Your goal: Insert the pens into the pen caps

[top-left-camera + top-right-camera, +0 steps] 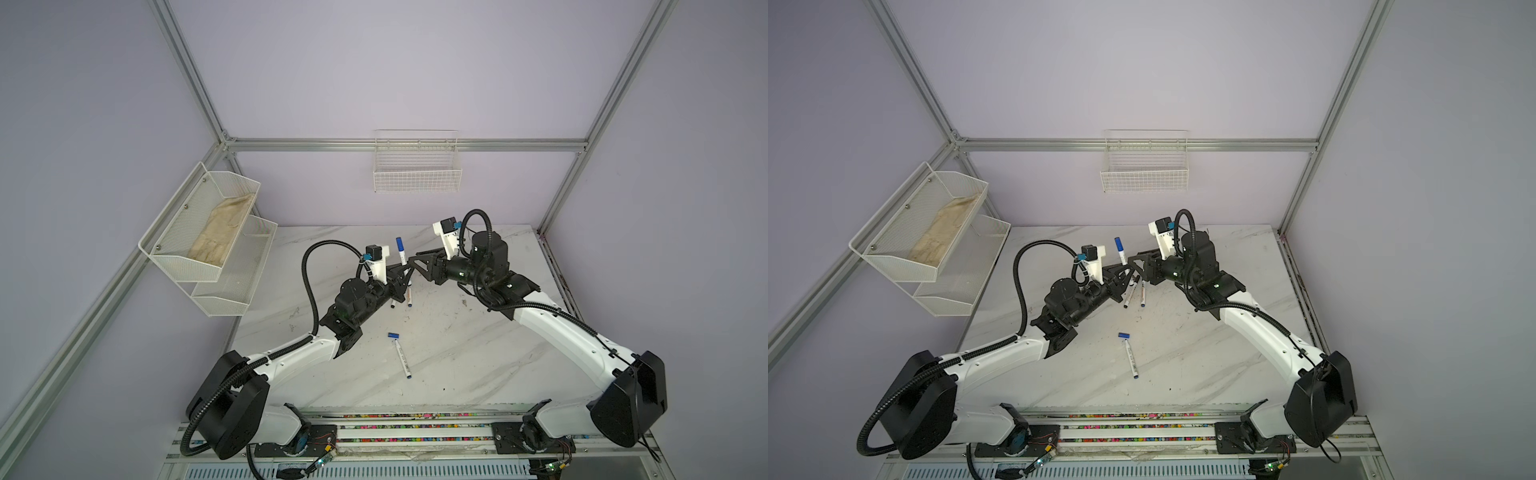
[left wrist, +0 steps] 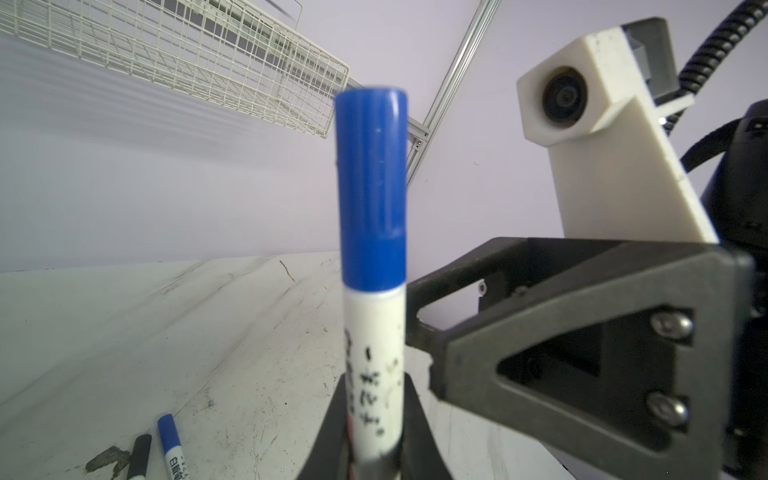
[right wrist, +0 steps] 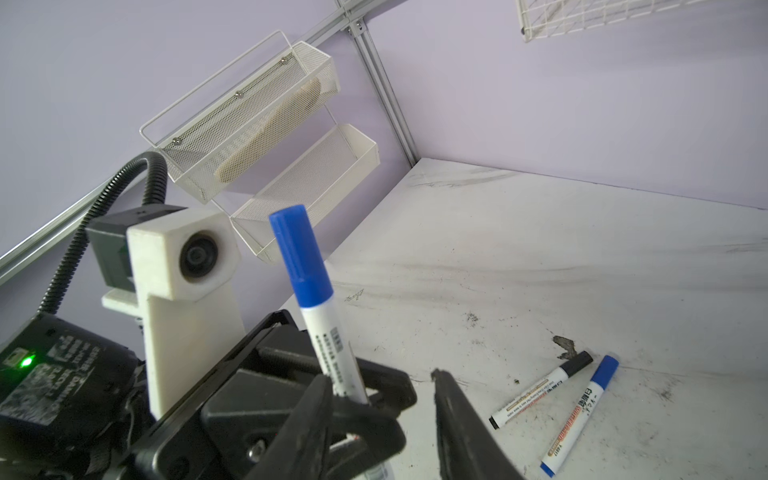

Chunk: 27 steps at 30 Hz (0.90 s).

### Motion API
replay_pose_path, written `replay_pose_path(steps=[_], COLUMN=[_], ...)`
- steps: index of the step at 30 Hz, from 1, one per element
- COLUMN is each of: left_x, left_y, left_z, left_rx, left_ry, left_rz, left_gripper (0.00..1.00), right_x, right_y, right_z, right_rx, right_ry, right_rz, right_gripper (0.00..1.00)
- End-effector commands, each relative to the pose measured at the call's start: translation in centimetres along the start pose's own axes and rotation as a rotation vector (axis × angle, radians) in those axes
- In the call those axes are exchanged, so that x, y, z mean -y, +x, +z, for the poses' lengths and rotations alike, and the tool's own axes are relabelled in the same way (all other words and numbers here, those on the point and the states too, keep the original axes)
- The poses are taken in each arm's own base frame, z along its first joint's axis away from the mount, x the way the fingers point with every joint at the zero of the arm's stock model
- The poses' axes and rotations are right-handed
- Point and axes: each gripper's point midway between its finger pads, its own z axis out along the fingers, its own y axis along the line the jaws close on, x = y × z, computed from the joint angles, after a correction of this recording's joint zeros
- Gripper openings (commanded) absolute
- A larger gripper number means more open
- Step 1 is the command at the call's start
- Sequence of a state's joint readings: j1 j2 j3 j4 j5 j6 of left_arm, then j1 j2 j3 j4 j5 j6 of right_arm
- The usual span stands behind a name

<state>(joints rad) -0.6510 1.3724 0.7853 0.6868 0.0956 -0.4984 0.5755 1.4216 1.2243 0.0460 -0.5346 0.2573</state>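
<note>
My left claw (image 2: 374, 386) is clamped on a near-upright pen (image 2: 375, 332) topped by a blue cap (image 2: 371, 187). My right claw (image 3: 380, 378) stands with jaws apart at its three o'clock.

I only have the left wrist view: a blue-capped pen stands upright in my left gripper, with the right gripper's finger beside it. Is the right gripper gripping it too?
Observer: No. In the right wrist view the right gripper has its jaws apart, wider than the capped pen, and grips nothing.
Operator: Are there any uncapped pens out of my sight?
Observer: One. In both top views an uncapped pen lies near the front of the table, apart from both arms.
Operator: Where is its cap?
Observer: A loose blue cap lies crosswise just off its tip.
</note>
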Motion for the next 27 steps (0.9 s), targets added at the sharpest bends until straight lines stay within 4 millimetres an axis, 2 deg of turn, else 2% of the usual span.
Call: replay_pose_path(steps=[1, 7, 15, 27], left_x=[0.1, 0.2, 0.3, 1.1], left_y=[0.3, 0.3, 0.6, 0.3], left_z=[-0.3, -0.3, -0.1, 0.0], left_rx=[0.019, 0.017, 0.009, 0.007], left_ry=[0.002, 0.007, 0.013, 0.047], left_rz=[-0.01, -0.011, -0.011, -0.016], left_gripper=[0.0, 0.0, 0.0, 0.0], right_x=[-2.0, -1.8, -2.9, -2.7], right_y=[-2.1, -1.0, -0.2, 0.5], right_z=[0.1, 0.9, 1.8, 2.5], right_rx=[0.053, 0.027, 0.011, -0.008], right_ry=[-0.072, -0.085, -0.129, -0.131], right_rz=[-0.031, -0.01, 0.0, 0.005], right_gripper=[0.42, 0.39, 0.32, 0.04])
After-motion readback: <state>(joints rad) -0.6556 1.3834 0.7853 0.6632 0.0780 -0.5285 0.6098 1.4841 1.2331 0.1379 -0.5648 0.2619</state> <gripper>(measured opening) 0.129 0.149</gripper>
